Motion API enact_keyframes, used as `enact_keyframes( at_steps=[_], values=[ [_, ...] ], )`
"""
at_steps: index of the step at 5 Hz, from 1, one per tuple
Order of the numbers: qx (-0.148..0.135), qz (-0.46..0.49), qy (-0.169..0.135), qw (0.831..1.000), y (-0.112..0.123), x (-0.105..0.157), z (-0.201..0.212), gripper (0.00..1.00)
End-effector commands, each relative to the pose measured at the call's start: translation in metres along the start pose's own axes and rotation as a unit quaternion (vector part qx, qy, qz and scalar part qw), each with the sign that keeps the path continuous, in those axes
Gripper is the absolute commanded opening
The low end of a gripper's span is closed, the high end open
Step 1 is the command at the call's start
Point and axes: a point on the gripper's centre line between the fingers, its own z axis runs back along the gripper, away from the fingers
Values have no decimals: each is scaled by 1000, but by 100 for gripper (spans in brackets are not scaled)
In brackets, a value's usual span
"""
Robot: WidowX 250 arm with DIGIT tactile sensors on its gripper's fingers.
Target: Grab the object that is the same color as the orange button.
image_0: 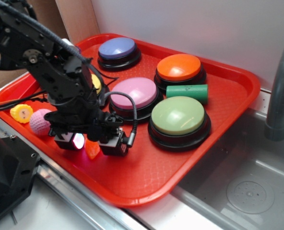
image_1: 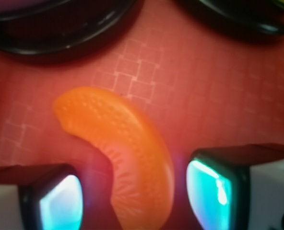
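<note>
Toy kitchen setup: red tray (image_0: 238, 96) beside grey sink (image_0: 257, 191) and faucet (image_0: 281, 86).

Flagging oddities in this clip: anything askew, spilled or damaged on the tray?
Nothing stands out. The orange slice lies intact on the red tray between the open gripper's fingers; the buttons sit upright, nothing spilled.

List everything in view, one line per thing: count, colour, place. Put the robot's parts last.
tray: 1, red, beside the sink
orange button: 1, orange on black base, tray's back right
blue button: 1, blue-purple, tray's back
pink button: 1, pink, tray's centre
green button: 1, pale green, front right
green cylinder: 1, green, lying between orange and green buttons
citrus slice: 1, orange, on the tray between the fingers
knitted ball: 1, pink, tray's left edge
yellow toy: 1, yellow, left of the ball
sink: 1, grey, right
gripper: 1, black, open around the slice
</note>
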Motion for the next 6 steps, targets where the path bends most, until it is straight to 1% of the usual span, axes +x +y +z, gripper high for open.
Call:
enact_keyframes(
  at_steps=[1,2,3,4,5,6],
  values=[
    [2,14,-2,1000,2,-1,-5,0],
    [3,18,-4,1000,4,-1,-5,0],
    [14,14,-9,1000,5,1,-1,0],
    [28,-12,-21,999,1,6,11,0],
    [23,-43,-25,999,-4,18,33,0],
    [26,-63,-32,997,-5,29,51,0]
  ],
)
